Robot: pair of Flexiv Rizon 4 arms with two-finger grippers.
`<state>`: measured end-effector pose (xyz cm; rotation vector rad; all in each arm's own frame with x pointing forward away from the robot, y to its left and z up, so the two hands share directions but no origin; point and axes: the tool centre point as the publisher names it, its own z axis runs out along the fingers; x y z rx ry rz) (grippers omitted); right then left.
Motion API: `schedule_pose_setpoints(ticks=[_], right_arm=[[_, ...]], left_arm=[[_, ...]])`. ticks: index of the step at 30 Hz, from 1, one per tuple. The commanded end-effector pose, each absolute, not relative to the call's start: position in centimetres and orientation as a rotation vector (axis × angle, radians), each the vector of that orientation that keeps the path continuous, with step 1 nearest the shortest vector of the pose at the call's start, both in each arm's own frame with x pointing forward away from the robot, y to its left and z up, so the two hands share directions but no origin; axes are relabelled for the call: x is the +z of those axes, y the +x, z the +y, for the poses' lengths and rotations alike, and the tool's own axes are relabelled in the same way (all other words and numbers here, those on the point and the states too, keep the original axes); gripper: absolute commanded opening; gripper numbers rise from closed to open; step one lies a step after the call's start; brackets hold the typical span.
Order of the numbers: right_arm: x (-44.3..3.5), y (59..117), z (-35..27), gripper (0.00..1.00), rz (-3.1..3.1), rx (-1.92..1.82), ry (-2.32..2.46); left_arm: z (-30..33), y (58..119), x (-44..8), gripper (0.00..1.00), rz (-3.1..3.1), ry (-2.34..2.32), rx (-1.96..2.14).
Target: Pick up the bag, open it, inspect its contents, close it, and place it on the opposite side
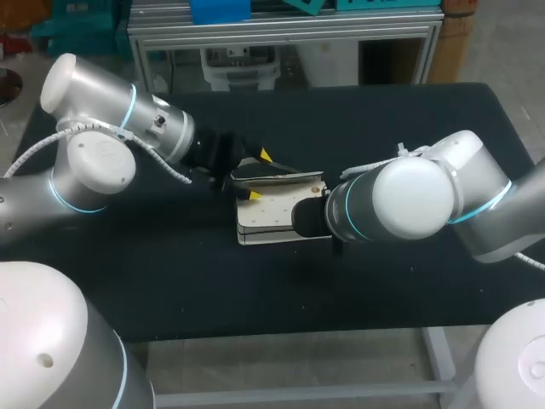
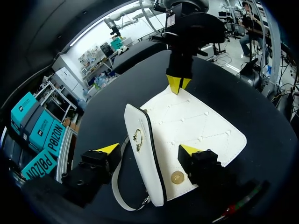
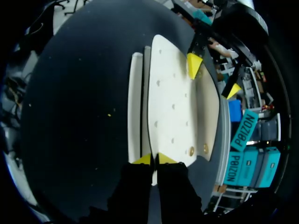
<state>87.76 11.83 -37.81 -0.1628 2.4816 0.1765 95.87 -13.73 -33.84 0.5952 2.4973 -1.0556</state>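
Two grippers meet at the white bag [image 1: 271,223] lying mid-table [image 1: 170,273]. The right gripper [image 3: 153,159] is clenched on the bag's edge, and its own wrist hides it in the head view. The left gripper [image 2: 148,149] straddles the raised flap [image 2: 140,154], fingers spread, gripping nothing.

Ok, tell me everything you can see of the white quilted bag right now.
The white quilted leather-look bag lies flat on the black table, its flap raised on edge, so it is open. The flap has dark piping and a gold ring clasp; a gold snap stud sits on the body, and a white strap loops beside it. The open left gripper straddles the flap; the right gripper pinches the opposite edge. Contents hidden.
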Motion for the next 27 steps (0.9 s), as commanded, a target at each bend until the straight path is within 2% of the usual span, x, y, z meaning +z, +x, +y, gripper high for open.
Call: schedule_pose_setpoints(ticks=[1,5,8,15,18,20,27], right_arm=[[-38.4,87.5,11.5,0.0,2.411,0.192,-0.159],[-38.4,87.5,11.5,0.0,2.411,0.192,-0.159],[-38.4,87.5,11.5,0.0,2.411,0.192,-0.159],[-38.4,87.5,11.5,0.0,2.411,0.192,-0.159],[-38.4,87.5,11.5,0.0,2.411,0.192,-0.159],[-38.4,87.5,11.5,0.0,2.411,0.192,-0.159],[-38.4,87.5,11.5,0.0,2.411,0.192,-0.159]], left_arm=[[-14.9,97.3,-34.7,0.7,2.514,0.56,-1.054],[-15.0,98.3,-35.1,0.65,2.531,0.526,-1.075],[-14.9,98.8,-35.3,0.5,2.546,0.508,-1.081],[-14.9,99.3,-35.7,0.45,2.582,0.497,-1.083],[-15.0,99.4,-35.7,0.27,2.596,0.494,-1.075],[-15.0,99.4,-35.7,0.0,2.603,0.494,-1.071],[-15.0,99.3,-35.4,0.0,2.625,0.488,-1.078]])
